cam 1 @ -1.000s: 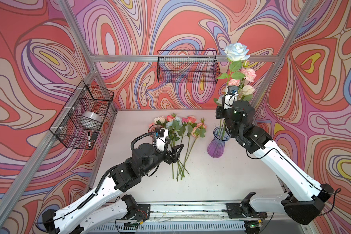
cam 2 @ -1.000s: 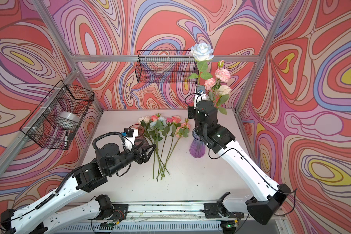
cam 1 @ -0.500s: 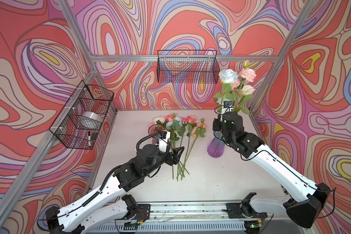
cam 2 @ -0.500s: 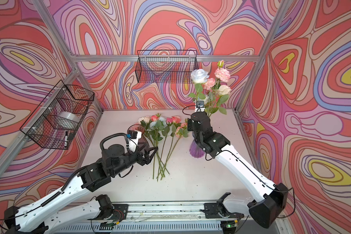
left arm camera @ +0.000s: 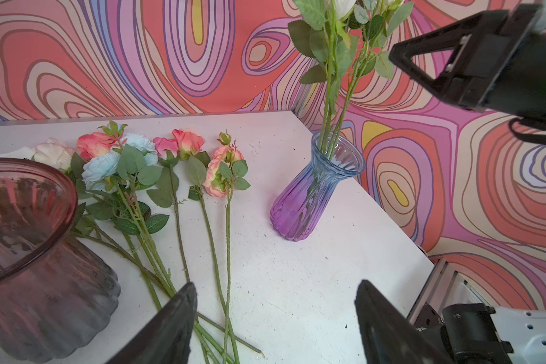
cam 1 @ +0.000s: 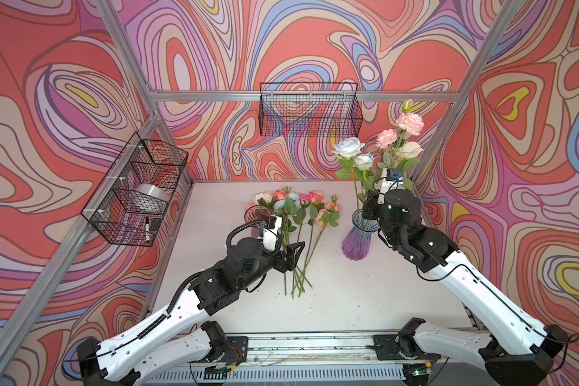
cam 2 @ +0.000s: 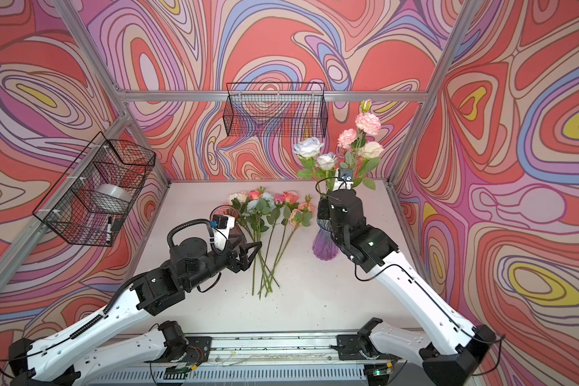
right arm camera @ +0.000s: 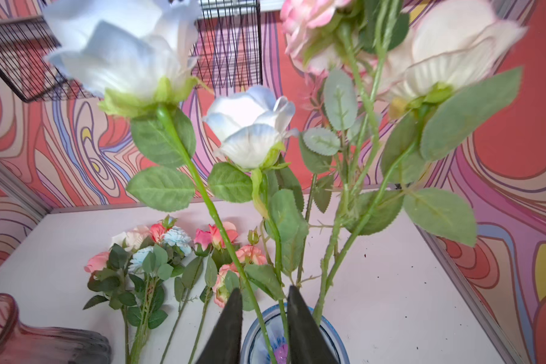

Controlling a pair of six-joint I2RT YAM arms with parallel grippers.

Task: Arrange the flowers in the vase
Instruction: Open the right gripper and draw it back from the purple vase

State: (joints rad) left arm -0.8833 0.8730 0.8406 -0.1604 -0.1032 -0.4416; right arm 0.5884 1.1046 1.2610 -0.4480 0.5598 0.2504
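On the left wall hangs a basket (cam 1: pixel 137 187) with a tape roll (cam 1: pixel 149 197) in it, no part of the job. At the left of the surface (cam 1: pixel 348 300) stands an empty pink vase (left arm camera: pixel 29 252). Just beside it the left hand (cam 1: pixel 294 255) hovers well above the stalks of the loose flowers (cam 1: pixel 298 209), jaws wide apart and holding nothing. These flowers, coral, pink, white and pale blue, lie flat in a fan, heads toward the back wall and stalks crossing near the hand. They look like the larger share, perhaps six or seven stalks, though they overlap too much for a sure count. Right of them the purple vase (cam 1: pixel 356 239) stands upright with a bunch (cam 1: pixel 390 147) in it: a pale blue rose, a smaller bud, pink carnations and a cream rose, all in through the mouth. The right hand (right arm camera: pixel 264 293) sits just above that mouth, jaws a narrow way apart with the blue rose's stalk between them. The gap is wider than the stalk, so I judge it not gripped. Roughly a third of the job looks done; every loose flower has yet to go in.
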